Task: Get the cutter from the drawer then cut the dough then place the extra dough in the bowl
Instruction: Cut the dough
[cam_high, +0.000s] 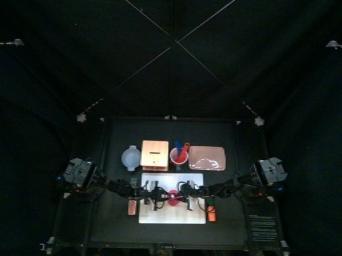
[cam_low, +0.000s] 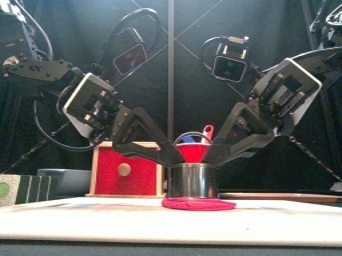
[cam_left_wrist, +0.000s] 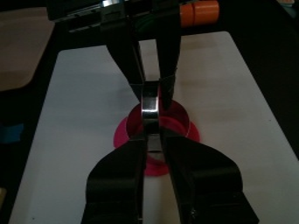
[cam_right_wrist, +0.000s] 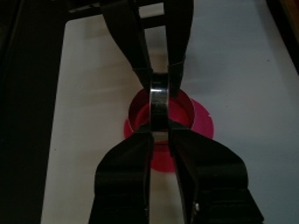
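Note:
The round metal cutter (cam_low: 194, 181) stands upright on the flat pink dough (cam_low: 198, 204), in the middle of the white cutting board (cam_low: 80, 215). My left gripper (cam_low: 170, 160) comes in from the left and is shut on the cutter's wall. From the right, my right gripper (cam_low: 222, 158) is shut on the opposite wall. In the left wrist view the cutter (cam_left_wrist: 152, 107) sits pinched between both pairs of jaws, with dough (cam_left_wrist: 126, 136) showing around it. The right wrist view shows the same cutter (cam_right_wrist: 158, 101) and dough (cam_right_wrist: 201, 122). From above, both grippers meet over the board (cam_high: 174, 212).
Behind the board stand the wooden box with its red drawer front (cam_low: 124, 170), the blue-grey bowl (cam_high: 130, 156), the red cup with toy knives (cam_low: 198, 143) and the pink tray (cam_high: 209, 157). A small orange thing (cam_left_wrist: 198, 10) lies by the board's edge.

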